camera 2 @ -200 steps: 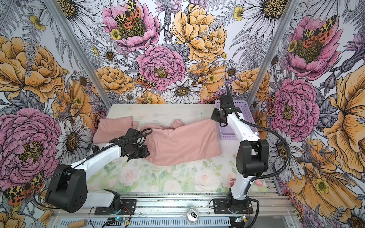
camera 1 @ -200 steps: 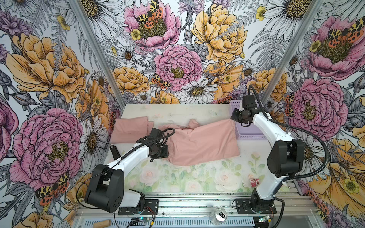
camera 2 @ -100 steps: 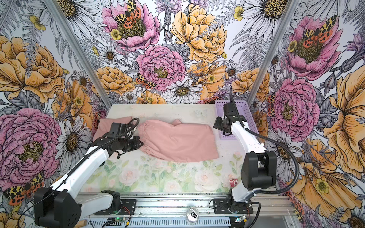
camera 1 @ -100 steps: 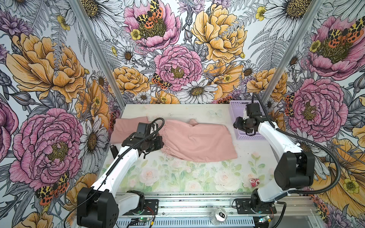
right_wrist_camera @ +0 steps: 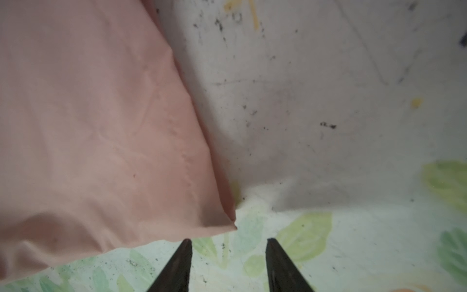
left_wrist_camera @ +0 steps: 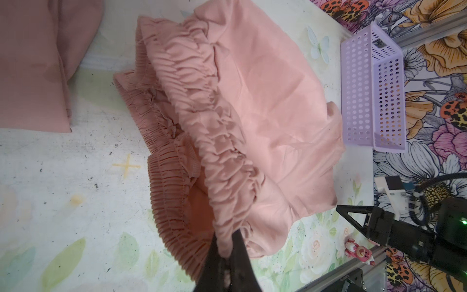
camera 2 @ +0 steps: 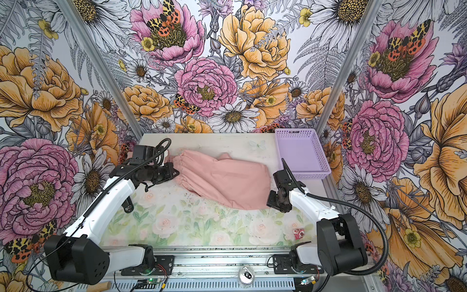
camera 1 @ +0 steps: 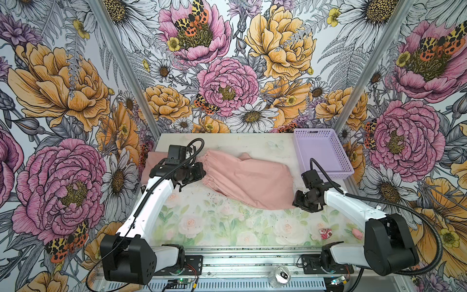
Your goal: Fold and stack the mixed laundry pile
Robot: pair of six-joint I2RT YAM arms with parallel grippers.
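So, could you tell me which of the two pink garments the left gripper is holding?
The gathered-waist pink garment mid-table: the left gripper is shut on its waistband. The flat folded pink garment at the far-left corner lies free.

The left arm point(camera 1: 156, 199) hides most of the folded pink garment point(camera 1: 151, 161) in a top view

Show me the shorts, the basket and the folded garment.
shorts point(camera 1: 249, 177): in a top view, cloth middle.
basket point(camera 1: 337, 174): in a top view, near wall.
folded garment point(left_wrist_camera: 32, 65): left wrist view, top face.
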